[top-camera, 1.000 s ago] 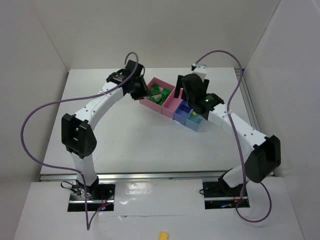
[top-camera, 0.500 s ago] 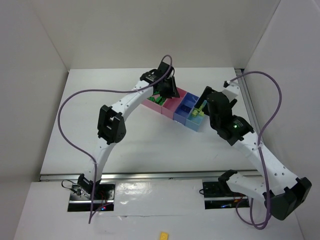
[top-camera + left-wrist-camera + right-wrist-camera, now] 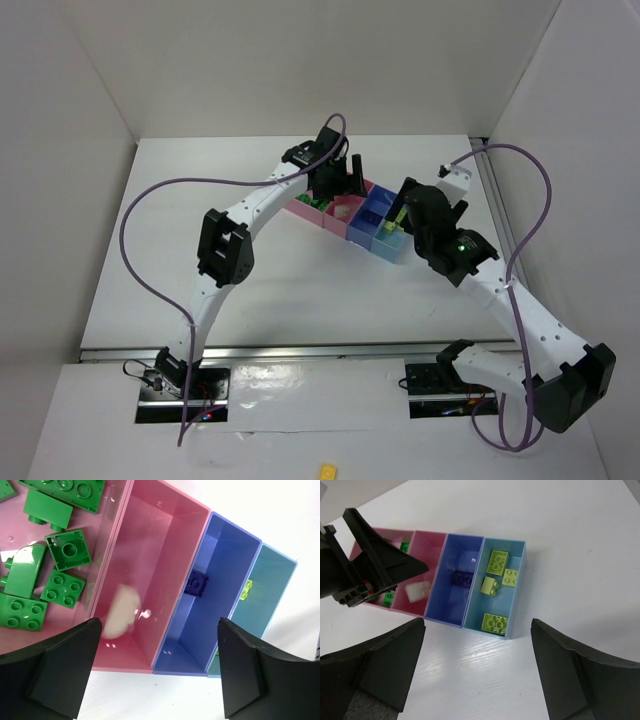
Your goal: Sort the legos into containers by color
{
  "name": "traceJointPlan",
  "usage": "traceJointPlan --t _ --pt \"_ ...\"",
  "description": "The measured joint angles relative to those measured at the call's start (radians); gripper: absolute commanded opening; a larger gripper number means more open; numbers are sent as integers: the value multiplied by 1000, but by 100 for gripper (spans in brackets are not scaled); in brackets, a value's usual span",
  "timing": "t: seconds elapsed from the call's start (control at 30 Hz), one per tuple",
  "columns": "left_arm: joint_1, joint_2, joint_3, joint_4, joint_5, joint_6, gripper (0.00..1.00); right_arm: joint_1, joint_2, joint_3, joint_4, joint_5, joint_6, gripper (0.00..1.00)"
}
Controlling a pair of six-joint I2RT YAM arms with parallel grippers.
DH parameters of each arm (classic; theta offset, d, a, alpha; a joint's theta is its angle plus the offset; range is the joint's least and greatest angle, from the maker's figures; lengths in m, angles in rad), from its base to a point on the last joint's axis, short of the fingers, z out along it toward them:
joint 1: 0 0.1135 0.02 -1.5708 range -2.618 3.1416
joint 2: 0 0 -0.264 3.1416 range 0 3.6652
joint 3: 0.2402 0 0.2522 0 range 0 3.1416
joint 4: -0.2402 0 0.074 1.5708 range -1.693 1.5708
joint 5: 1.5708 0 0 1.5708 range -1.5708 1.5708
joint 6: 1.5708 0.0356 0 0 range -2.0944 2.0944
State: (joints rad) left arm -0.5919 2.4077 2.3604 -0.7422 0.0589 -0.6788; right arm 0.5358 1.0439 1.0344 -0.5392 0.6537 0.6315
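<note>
Left hand (image 3: 160, 625), spread wide, hangs over small pink container (image 3: 160, 545), arm outstretched.

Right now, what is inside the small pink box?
One cream brick, blurred, and nothing else visible in the small pink box. The left pincer, open above it, covers one near corner, so that part cannot be checked.

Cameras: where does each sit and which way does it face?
Top external: above and behind the bases, looking down at the table; both arms whole, left tool and right tool near the containers.
Left wrist: down into the small pink box; left fingers at bottom corners.
Right wrist: down on the blue boxes; right fingers at bottom corners, left tool at left.
Shared: both wrist views show the cream brick and dark blue brick.
</note>
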Motion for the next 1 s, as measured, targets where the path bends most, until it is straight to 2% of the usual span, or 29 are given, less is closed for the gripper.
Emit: traceJointPlan --t 0.1,0.17,0.37,0.7,1.0 --pt "0 0 0 2 7 0 99 0 18 -6 0 -5 0 95" --pt "0 0 0 2 9 1 99 0 20 -10 -2 -5 0 100" --pt "0 -78 -66 2 8 25 99 0 27 -6 -11 14 2 100" --pt "29 -598 -433 25 -72 49 99 -6 92 17 -102 109 66 100" --pt "186 -998 -794 -19 -219 75 99 -11 129 22 -127 117 86 100"
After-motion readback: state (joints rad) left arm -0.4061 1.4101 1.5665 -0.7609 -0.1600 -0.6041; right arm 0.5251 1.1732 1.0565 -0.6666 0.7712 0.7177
